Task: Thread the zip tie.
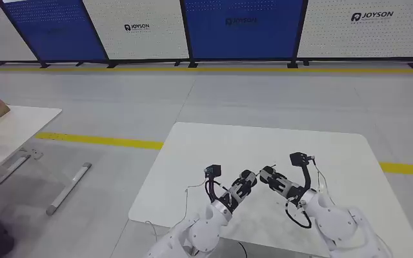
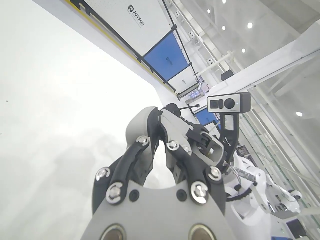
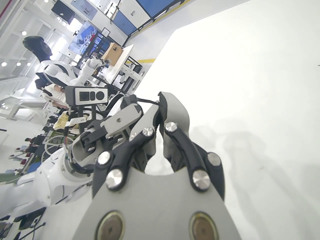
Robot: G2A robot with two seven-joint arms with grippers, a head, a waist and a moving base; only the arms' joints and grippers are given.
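Worktop [image 1: 290, 145], white and round-cornered, with both arms above its near half. In the top view the left arm enters from 7 o'clock and points toward 1 o'clock. The right arm enters from 4 o'clock and points toward 10 o'clock. The two tips meet almost nose to nose, near the centre of the worktop and slightly toward 6 o'clock.

On the left gripper [image 2: 158, 113] the fingers are drawn together, with the dark pads pressed flat and no gap at the tip. The right gripper [image 3: 160, 103] is likewise closed, its tips pinched.

The zip tie [image 3: 147, 101] is a thin black strip held clear of the worktop, spanning the short gap between the two tips. In the right wrist view it enters the pinched fingers of the right gripper. One end finishes in a small dark lump past the tip of the right gripper, on the side away from the left gripper. Whether the tail has passed through the head cannot be told.

The right wrist camera [image 2: 228, 103] and the left wrist camera [image 3: 87, 96] are grey boxes on brackets, each set behind its own gripper.

Surroundings in the top view:
- second table [image 1: 26, 119], white, at 9 o'clock;
- yellow floor line [image 1: 97, 139], on the floor to either side of the worktop;
- partition panels [image 1: 244, 29], blue and white, at 12 o'clock.
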